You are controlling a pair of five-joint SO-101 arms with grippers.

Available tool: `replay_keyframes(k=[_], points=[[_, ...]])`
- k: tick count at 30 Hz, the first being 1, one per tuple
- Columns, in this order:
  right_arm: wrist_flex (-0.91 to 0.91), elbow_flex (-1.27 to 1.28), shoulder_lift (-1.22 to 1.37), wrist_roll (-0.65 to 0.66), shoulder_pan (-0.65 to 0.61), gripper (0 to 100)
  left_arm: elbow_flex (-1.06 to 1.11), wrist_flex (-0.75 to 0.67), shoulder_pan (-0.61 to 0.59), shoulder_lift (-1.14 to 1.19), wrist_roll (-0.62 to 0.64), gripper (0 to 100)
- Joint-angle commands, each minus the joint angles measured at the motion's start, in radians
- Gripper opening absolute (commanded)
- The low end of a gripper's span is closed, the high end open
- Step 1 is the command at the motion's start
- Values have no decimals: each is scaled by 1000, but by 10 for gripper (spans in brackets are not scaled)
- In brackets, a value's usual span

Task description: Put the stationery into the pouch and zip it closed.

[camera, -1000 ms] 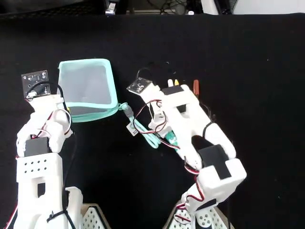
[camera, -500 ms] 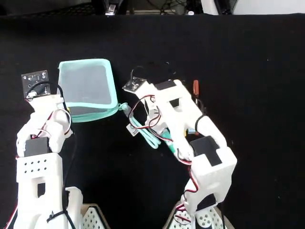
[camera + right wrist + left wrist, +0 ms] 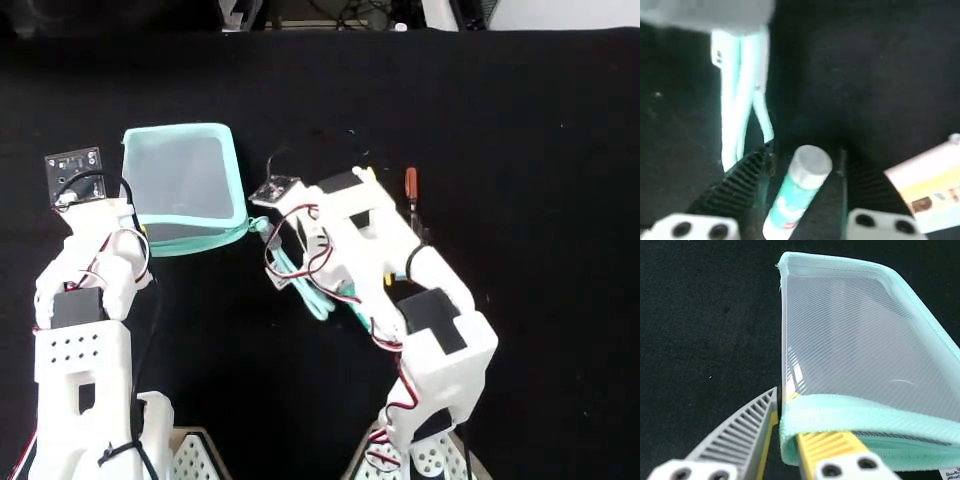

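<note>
our right fingers (image 3: 747,175), open around the glue stick (image 3: 802,190), have swung toward the pouch (image 3: 850,340), whose lip our left fingers (image 3: 747,430) grip; closing on the stick likely comes next

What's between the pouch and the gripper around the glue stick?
The pouch has a teal strap lying on the table between it and the right gripper, which is open around the glue stick. The high view shows this.

Mint pouch (image 3: 180,185) held up; glue stick (image 3: 797,195) not yet gripped.
</note>
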Motion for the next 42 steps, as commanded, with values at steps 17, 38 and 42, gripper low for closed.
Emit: replay_keyframes(k=[17, 38, 42], points=[[51, 8, -35, 77, 2, 184, -4, -21, 12, 2, 6, 30], [-187, -22, -77, -187, 91, 12, -4, -21, 8, 2, 6, 30], [17, -107, -211, -196, 123, 53, -5, -23, 8, 2, 6, 30]])
